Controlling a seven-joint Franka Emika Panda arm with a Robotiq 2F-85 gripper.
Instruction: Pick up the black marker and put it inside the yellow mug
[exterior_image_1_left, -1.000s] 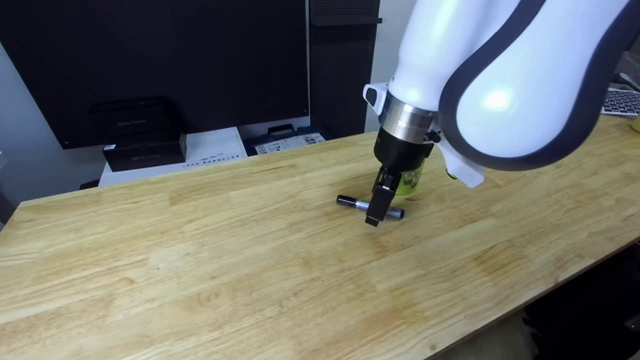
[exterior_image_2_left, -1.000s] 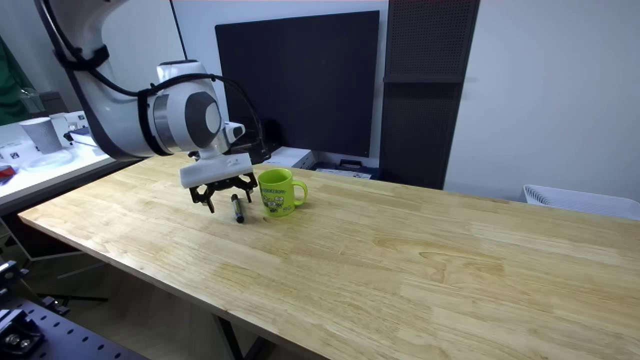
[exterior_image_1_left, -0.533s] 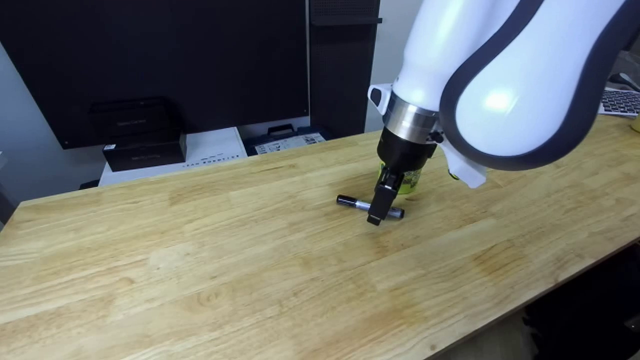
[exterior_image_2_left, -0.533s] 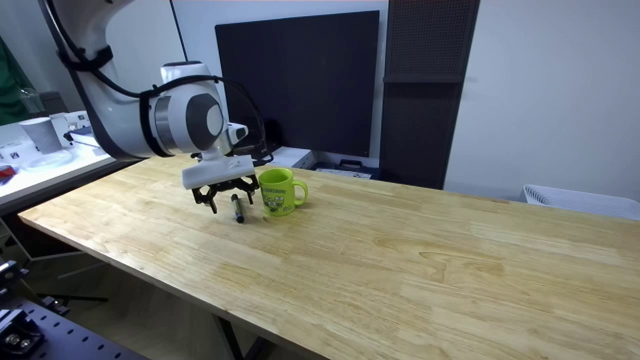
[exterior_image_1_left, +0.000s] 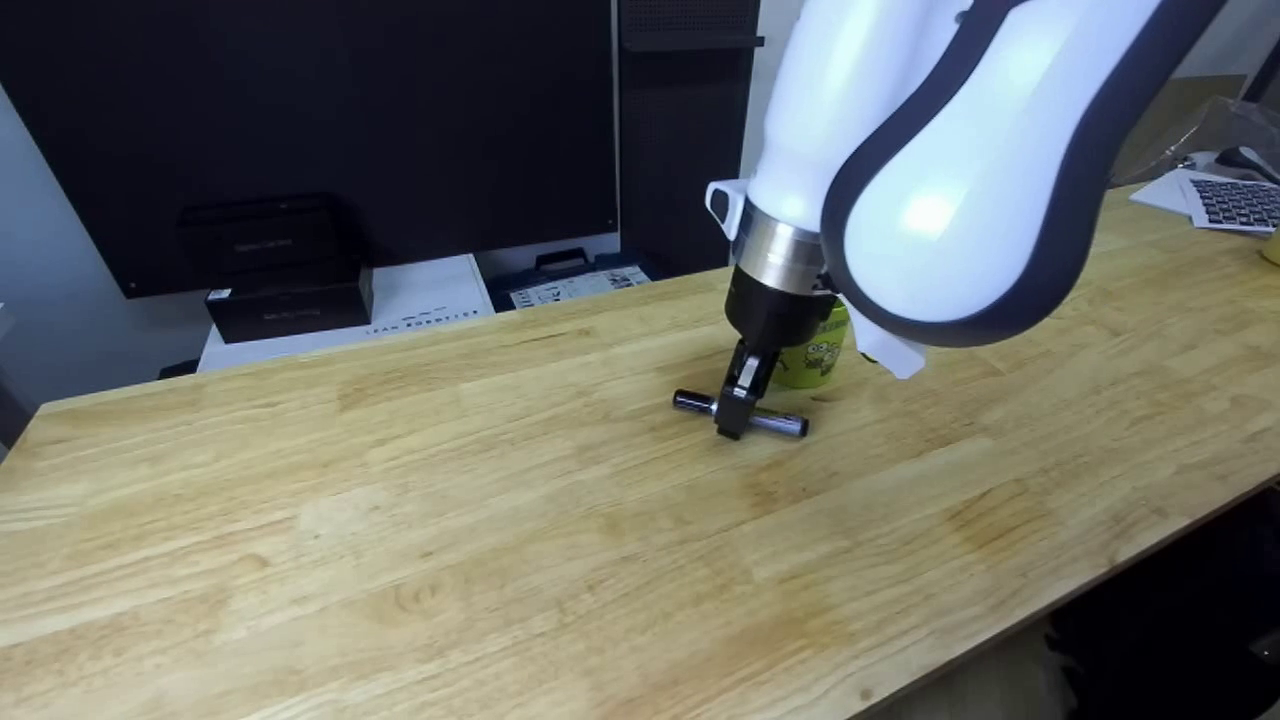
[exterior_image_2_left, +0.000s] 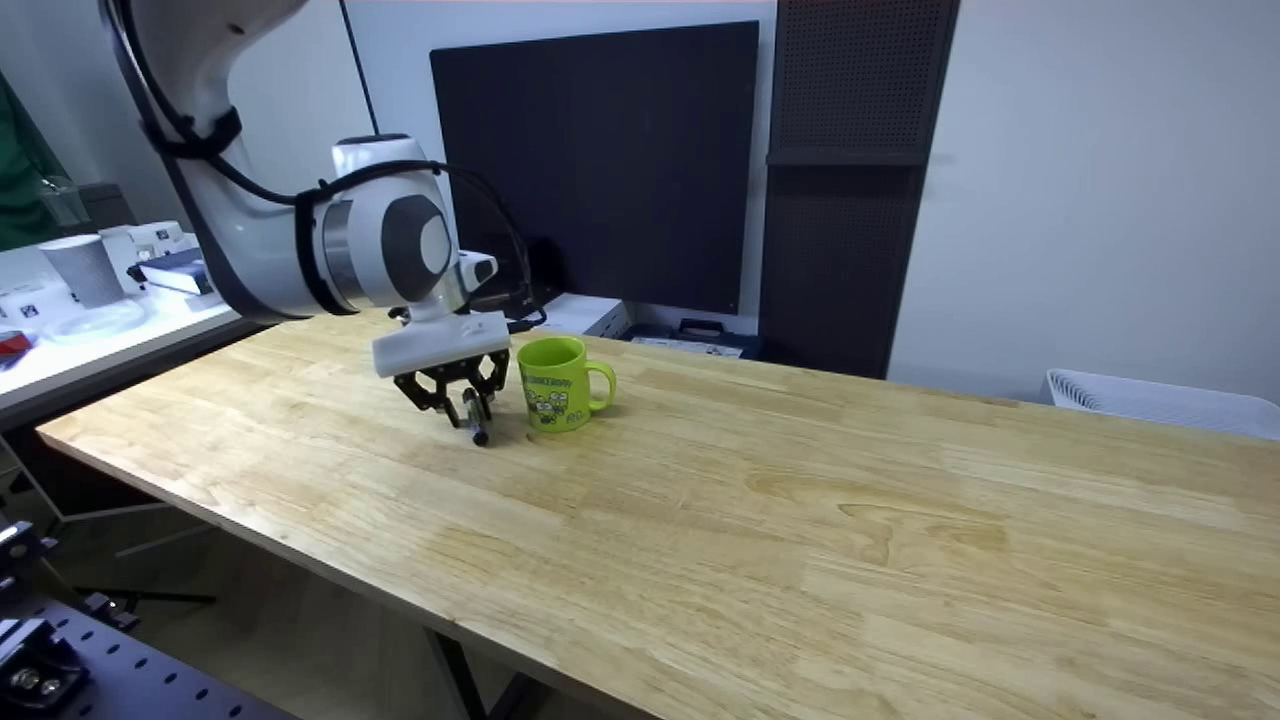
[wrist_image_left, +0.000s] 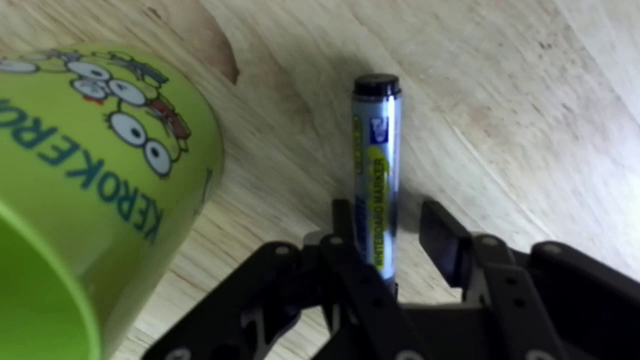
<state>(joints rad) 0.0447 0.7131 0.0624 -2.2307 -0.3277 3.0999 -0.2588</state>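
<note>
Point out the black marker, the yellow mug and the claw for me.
Black marker (wrist_image_left: 378, 182): wrist view, on the yellow label of its barrel.
Yellow mug (exterior_image_2_left: 556, 390): in an exterior view, on the printed outer wall.
Claw (wrist_image_left: 387, 214): wrist view, midway between its fingertips.

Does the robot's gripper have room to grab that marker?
Probably yes: the gripper is open around the whiteboard marker, and the yellow-green mug stands to one side, out of the way.
</note>
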